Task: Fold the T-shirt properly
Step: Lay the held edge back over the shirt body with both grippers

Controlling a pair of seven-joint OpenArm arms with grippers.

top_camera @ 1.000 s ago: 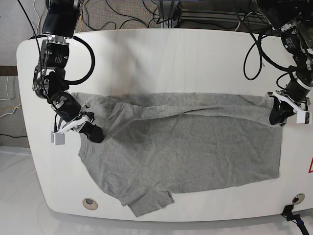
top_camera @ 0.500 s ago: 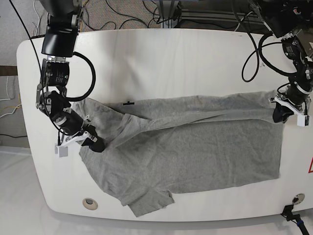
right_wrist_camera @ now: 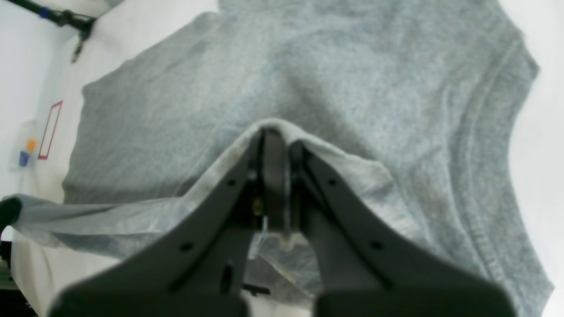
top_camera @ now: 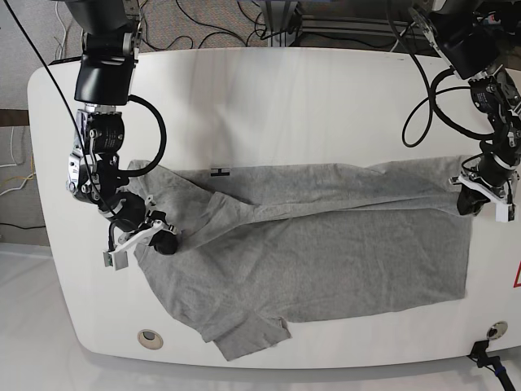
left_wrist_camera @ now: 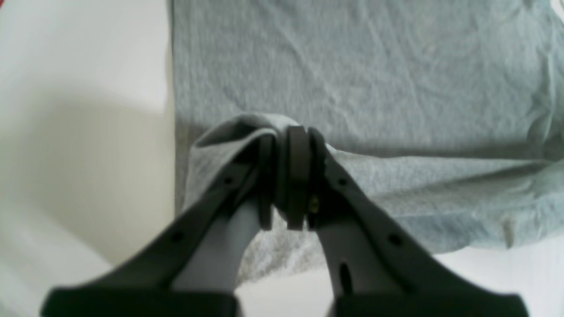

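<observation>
My left gripper (left_wrist_camera: pixel 286 176) pinches a raised fold of the T-shirt (top_camera: pixel 326 252), and my right gripper (right_wrist_camera: pixel 275 185) is clamped on another fold; only the wrist views show cloth caught between the jaws. The base view shows what they miss: the shirt spread across the white table (top_camera: pixel 269 106), my grippers at its right (top_camera: pixel 476 191) and left (top_camera: pixel 159 240) ends. Since a second ago the top edge has moved toward the front, uncovering a small black mark (top_camera: pixel 218 171). No legible writing.
</observation>
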